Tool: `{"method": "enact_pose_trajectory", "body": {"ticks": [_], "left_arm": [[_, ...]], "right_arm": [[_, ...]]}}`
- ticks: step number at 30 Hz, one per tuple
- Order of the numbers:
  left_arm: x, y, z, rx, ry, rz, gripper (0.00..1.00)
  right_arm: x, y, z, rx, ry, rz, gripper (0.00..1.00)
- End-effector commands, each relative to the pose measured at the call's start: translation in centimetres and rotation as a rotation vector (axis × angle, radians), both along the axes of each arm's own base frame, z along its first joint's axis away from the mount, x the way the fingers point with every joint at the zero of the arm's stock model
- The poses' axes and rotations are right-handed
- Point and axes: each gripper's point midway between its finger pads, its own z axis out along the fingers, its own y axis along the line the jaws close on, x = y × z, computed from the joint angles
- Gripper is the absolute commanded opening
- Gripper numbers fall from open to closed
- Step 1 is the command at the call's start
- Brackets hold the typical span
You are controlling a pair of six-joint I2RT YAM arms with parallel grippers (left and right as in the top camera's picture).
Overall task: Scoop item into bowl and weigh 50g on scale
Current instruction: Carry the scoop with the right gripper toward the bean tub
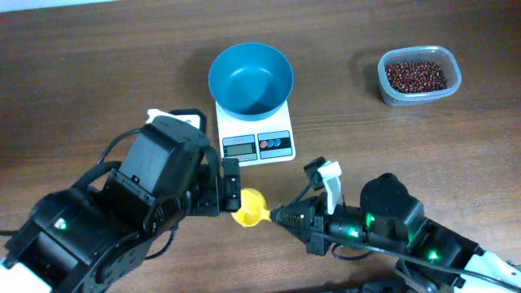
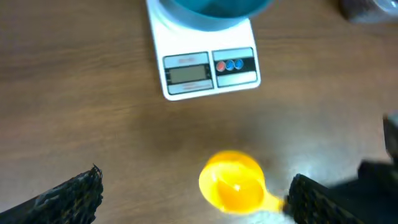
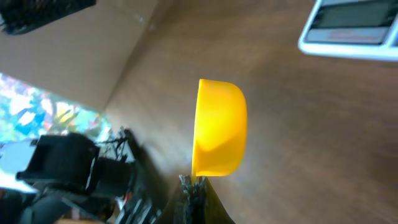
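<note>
The blue bowl (image 1: 251,77) stands empty on the white scale (image 1: 254,145). The scale's display and buttons also show in the left wrist view (image 2: 208,71). The red-brown beans (image 1: 417,76) lie in a clear tub at the back right. My right gripper (image 1: 279,216) is shut on the handle of a small yellow scoop (image 1: 249,207), which is empty and low over the table in front of the scale. The right wrist view shows the scoop (image 3: 221,127) side-on above the shut fingers (image 3: 194,186). My left gripper (image 2: 193,199) is open and empty, just left of the scoop (image 2: 233,182).
The clear tub (image 1: 389,91) sits far right of the scale. The two arms fill the table's front, their grippers close together by the scoop. A corner of the scale (image 3: 351,34) shows in the right wrist view.
</note>
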Motion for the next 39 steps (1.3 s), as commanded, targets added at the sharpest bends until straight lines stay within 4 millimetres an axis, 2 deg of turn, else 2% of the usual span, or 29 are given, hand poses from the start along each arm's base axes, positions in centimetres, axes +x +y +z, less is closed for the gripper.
{"method": "enact_pose_trajectory", "body": {"ticks": [1, 6, 10, 12, 13, 15, 16, 18, 22, 24, 28, 30, 31, 32, 33, 34, 37, 39], "left_arm": [[-0.4, -0.8, 0.8, 0.000, -0.024, -0.105, 0.99], [-0.4, -0.9, 0.9, -0.004, -0.029, -0.104, 0.99], [0.0, -1.2, 1.3, -0.020, -0.048, -0.104, 0.99], [0.3, -1.4, 1.5, -0.030, -0.060, -0.104, 0.99], [0.4, -1.6, 1.6, -0.034, -0.065, -0.104, 0.99], [0.5, -1.7, 1.7, -0.038, -0.071, -0.104, 0.99], [0.7, -1.8, 1.8, -0.045, -0.079, -0.103, 0.99], [1.1, -2.2, 2.0, -0.059, -0.089, -0.100, 0.99], [1.4, -2.4, 1.0, -0.042, -0.055, -0.089, 0.99], [1.7, -2.7, 0.2, -0.026, -0.035, -0.089, 0.99], [2.0, -3.5, -1.9, 0.002, 0.028, -0.102, 0.99], [2.3, -4.5, -3.1, 0.001, 0.068, -0.120, 0.99], [2.5, -4.7, -4.0, 0.013, 0.089, -0.121, 0.80], [2.6, -5.0, -4.8, 0.025, 0.112, -0.124, 0.49], [2.5, -5.3, -5.6, 0.028, 0.141, -0.133, 0.22], [2.4, -5.7, -6.2, 0.025, 0.164, -0.142, 0.00], [2.9, -6.9, -8.3, 0.027, 0.208, -0.158, 0.00], [4.5, -8.1, -9.0, 0.008, 0.173, -0.158, 0.00]], "right_arm": [[2.2, -1.6, 0.7, 0.010, -0.028, -0.074, 0.04], [4.8, -4.7, 1.8, 0.070, -0.014, -0.151, 0.04], [7.2, -7.1, 4.9, 0.027, -0.105, -0.195, 0.04], [8.0, -8.8, 7.7, -0.091, -0.151, -0.208, 0.04], [8.2, -10.3, 9.4, -0.185, -0.167, -0.241, 0.04], [8.0, -13.1, 11.5, -0.338, -0.155, -0.332, 0.04], [7.2, -14.9, 12.8, -0.435, -0.139, -0.387, 0.04], [5.6, -16.9, 14.7, -0.528, -0.101, -0.456, 0.04], [3.5, -17.2, 17.7, -0.537, -0.096, -0.464, 0.04], [2.8, -16.3, 18.7, -0.490, -0.115, -0.431, 0.04], [2.3, -16.0, 17.7, -0.544, -0.140, -0.342, 0.04], [3.1, -17.1, 17.2, -0.599, -0.124, -0.386, 0.04], [3.6, -18.2, 16.9, -0.645, -0.106, -0.444, 0.04], [3.8, -19.3, 16.6, -0.683, -0.090, -0.493, 0.04], [3.7, -20.2, 16.4, -0.724, -0.079, -0.529, 0.04], [3.7, -20.8, 16.2, -0.752, -0.071, -0.548, 0.04], [3.7, -20.9, 16.2, -0.756, -0.072, -0.552, 0.04], [4.3, -20.8, 16.8, -0.746, -0.101, -0.564, 0.04]]}}
